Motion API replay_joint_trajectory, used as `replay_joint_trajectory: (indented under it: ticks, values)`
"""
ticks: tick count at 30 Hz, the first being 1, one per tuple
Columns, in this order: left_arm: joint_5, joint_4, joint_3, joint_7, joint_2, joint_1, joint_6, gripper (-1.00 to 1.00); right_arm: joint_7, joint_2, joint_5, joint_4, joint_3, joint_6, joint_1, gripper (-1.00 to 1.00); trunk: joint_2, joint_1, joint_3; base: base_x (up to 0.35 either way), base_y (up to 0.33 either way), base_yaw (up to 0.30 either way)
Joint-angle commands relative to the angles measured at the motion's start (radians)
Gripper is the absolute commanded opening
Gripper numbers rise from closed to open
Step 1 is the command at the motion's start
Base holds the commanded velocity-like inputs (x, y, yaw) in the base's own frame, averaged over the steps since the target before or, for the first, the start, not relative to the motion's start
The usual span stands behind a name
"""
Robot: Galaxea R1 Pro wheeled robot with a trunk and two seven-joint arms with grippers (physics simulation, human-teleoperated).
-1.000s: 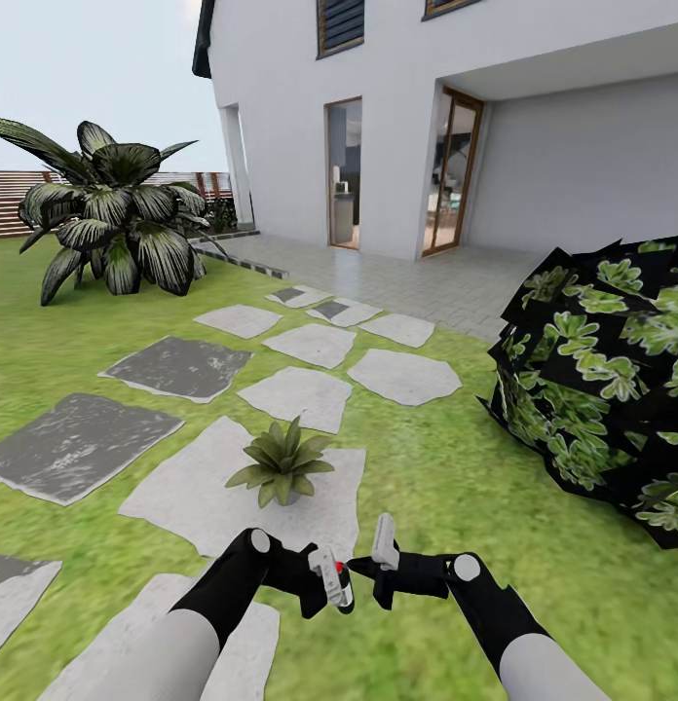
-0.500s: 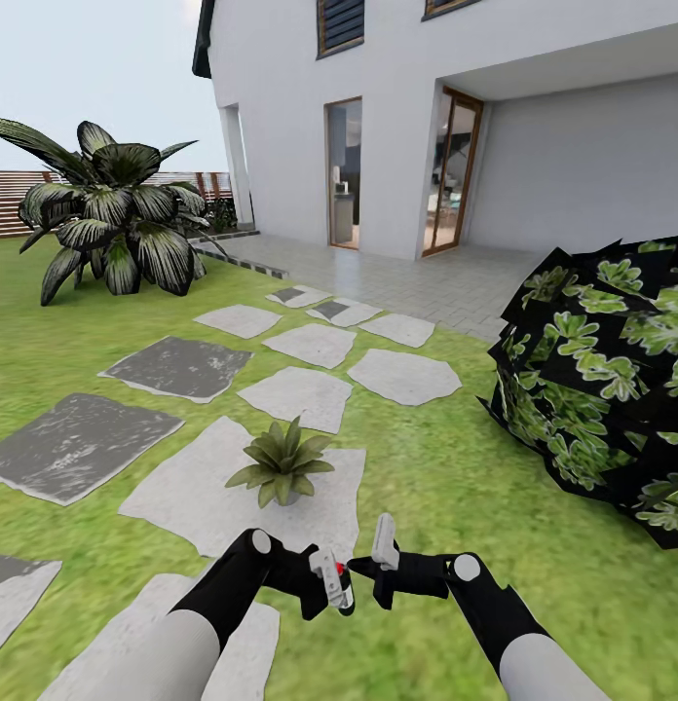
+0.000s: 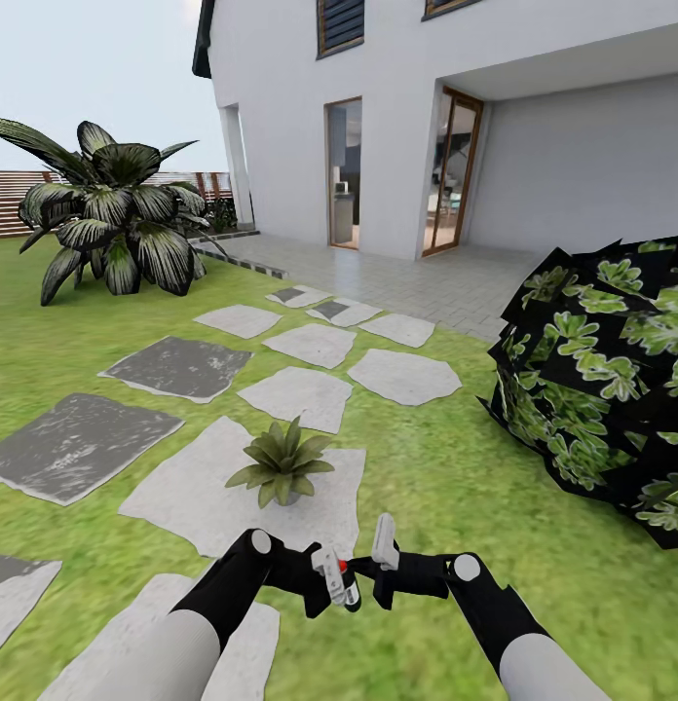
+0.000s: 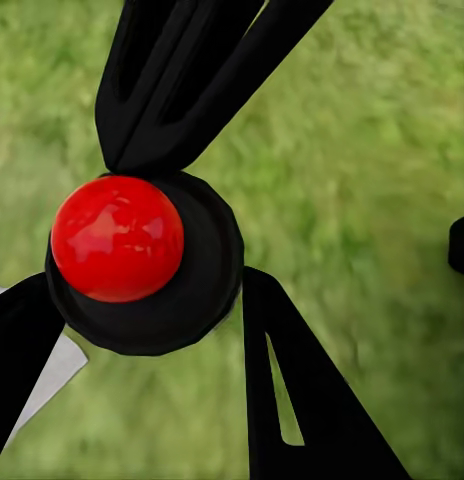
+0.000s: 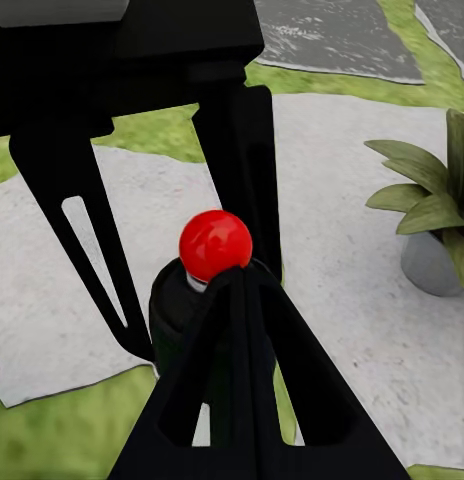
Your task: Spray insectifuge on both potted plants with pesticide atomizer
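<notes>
Head view: left gripper [image 3: 331, 581] closed on atomizer [image 3: 335, 573], red nozzle [image 4: 117, 238] near right gripper [image 3: 380, 563], whose jaw width cannot be told; potted plant [image 3: 281, 463] on slab [image 3: 198, 497] just ahead; keep nozzle trained on rosette, sweep evenly.

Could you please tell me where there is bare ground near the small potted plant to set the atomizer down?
The pale slab is bare to the left of the potted plant, toward the dark slab. Open lawn runs between the plant and the dark-leaved bush. It is crowded right below the plant, where the left claw, right claw and atomizer meet.
</notes>
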Motion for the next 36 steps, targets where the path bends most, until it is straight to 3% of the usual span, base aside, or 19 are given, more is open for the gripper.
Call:
replay_joint_trajectory:
  ticks: [1, 21, 33, 36]
  values:
    - [-0.003, -0.002, 0.000, -0.003, 0.000, 0.000, -0.002, -1.00, 0.001, 0.000, 0.006, -0.001, -0.002, -0.003, 0.000, -1.00, 0.000, 0.000, -0.001, 0.000, 0.000, 0.000]
    - [-0.015, -0.001, -0.005, -0.002, 0.003, 0.003, -0.006, -1.00, 0.001, 0.000, 0.006, 0.000, -0.002, -0.003, 0.000, -1.00, 0.000, 0.000, -0.001, 0.000, 0.000, 0.000]
    - [-0.022, -0.003, -0.005, -0.005, 0.172, 0.003, 0.002, -1.00, 0.001, 0.000, 0.006, 0.000, -0.001, -0.003, 0.000, -1.00, 0.000, 0.000, -0.001, 0.000, 0.000, 0.000]
    - [-0.021, -0.003, -0.004, -0.007, 0.232, 0.006, -0.004, -1.00, 0.001, 0.000, 0.006, 0.001, -0.001, -0.003, 0.000, -1.00, 0.000, 0.000, -0.001, 0.000, 0.000, 0.000]
